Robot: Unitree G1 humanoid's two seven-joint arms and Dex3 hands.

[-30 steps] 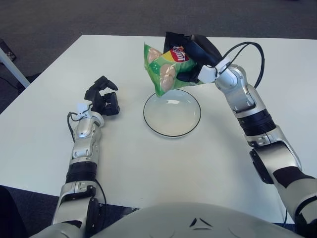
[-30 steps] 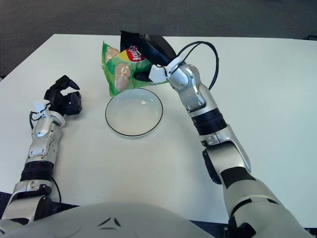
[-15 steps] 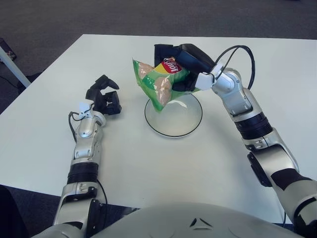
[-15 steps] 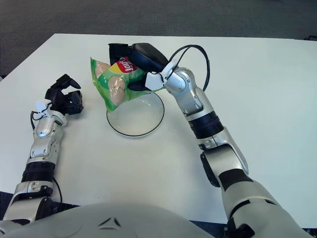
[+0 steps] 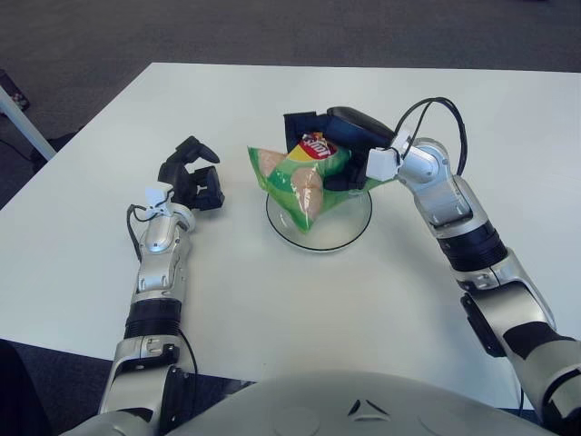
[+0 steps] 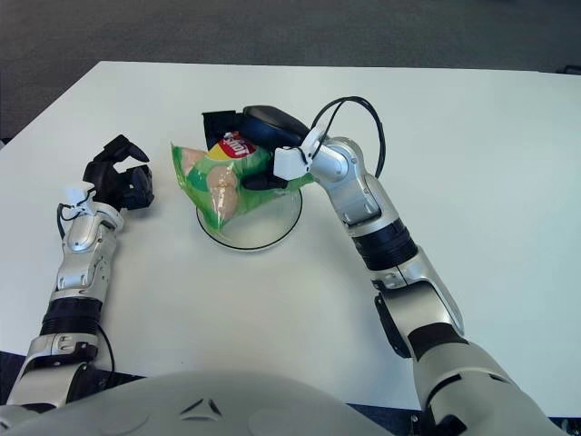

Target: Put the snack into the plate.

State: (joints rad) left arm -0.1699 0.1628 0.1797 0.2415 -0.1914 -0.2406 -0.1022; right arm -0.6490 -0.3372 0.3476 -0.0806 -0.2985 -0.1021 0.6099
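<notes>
Black fingers of the right hand [image 5: 338, 136] are clamping the green chip bag [image 5: 304, 178], which is hanging tilted over the glass plate [image 5: 349, 231] mid-tabletop. The left hand [image 5: 191, 180], fingers curled and holding nothing, is showing toward the tabletop's left edge.

White table [image 5: 300, 300], dark grey carpet floor [image 5: 136, 27], even light

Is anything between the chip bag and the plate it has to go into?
Nothing visible. The right hand holds the chip bag directly over the plate, its lower corner showing over the dish. The left hand shows left of the plate.
</notes>
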